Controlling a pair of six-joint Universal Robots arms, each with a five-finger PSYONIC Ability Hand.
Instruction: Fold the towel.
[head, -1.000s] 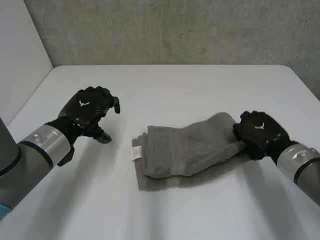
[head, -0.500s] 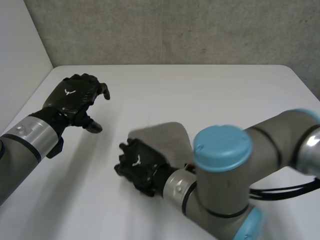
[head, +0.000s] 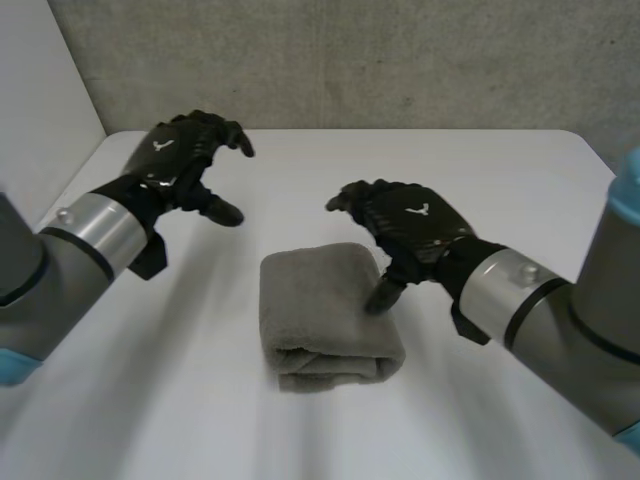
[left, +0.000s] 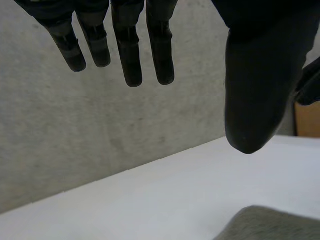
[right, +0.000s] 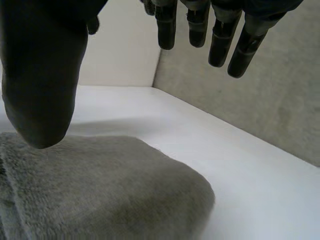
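A grey towel (head: 328, 312) lies folded into a thick, compact bundle in the middle of the white table (head: 470, 170). My right hand (head: 412, 225) hovers just beyond the towel's right side, open, with fingers spread and nothing held. Its thumb points down at the towel's right edge, and I cannot tell whether it touches. In the right wrist view the towel (right: 100, 195) lies under the thumb (right: 40, 75). My left hand (head: 185, 160) is raised over the table's far left, open and empty, well apart from the towel. The left wrist view has a towel corner (left: 270, 225) below the thumb.
A rough grey wall (head: 350, 60) stands behind the table, and a pale wall (head: 35, 110) runs along its left side. Bare tabletop surrounds the towel on every side.
The right hand carried the towel's right end over to the left, folding it, then let go and drew back to the right. The left hand moved farther away and higher.
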